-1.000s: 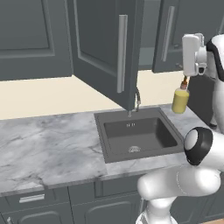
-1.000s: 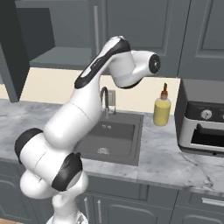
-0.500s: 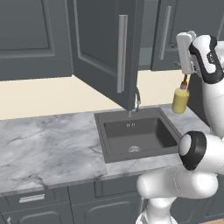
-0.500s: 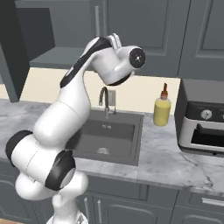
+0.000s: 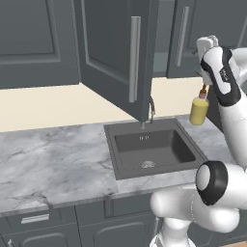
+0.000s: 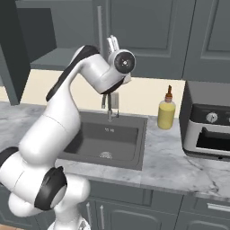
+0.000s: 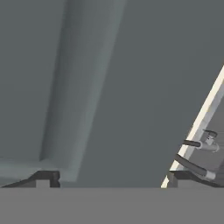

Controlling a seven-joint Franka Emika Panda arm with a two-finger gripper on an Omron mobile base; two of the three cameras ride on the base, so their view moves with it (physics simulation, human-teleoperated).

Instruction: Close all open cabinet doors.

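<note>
- One cabinet door (image 5: 118, 53) stands swung out over the sink (image 5: 154, 149), near the back edge of the marble tabletop (image 5: 53, 164); it hangs from the upper cabinets, its free edge pointing toward the robot.
- Judged by its look, the door is a rigid, flat, hinged panel: stiff, not fragile, and likely to swing easily. Pushing flat on its face near the slim silver handle (image 5: 134, 59), far from the hinge, should move it best; no grasp seems needed.
- The fingers (image 7: 48, 178) stand wide apart, holding nothing, close to a grey recessed panel.
- From the left base camera, the open door's front face and handle are plain.
- From the right base camera, the raised gripper (image 6: 113, 44) sits beside a silver handle (image 6: 99, 27), with a yellow bottle (image 6: 166, 113) and a toaster oven (image 6: 209, 128) toward the tabletop's right end.
- Looking along the hand, a faucet (image 7: 199, 144) appears at the right.
</note>
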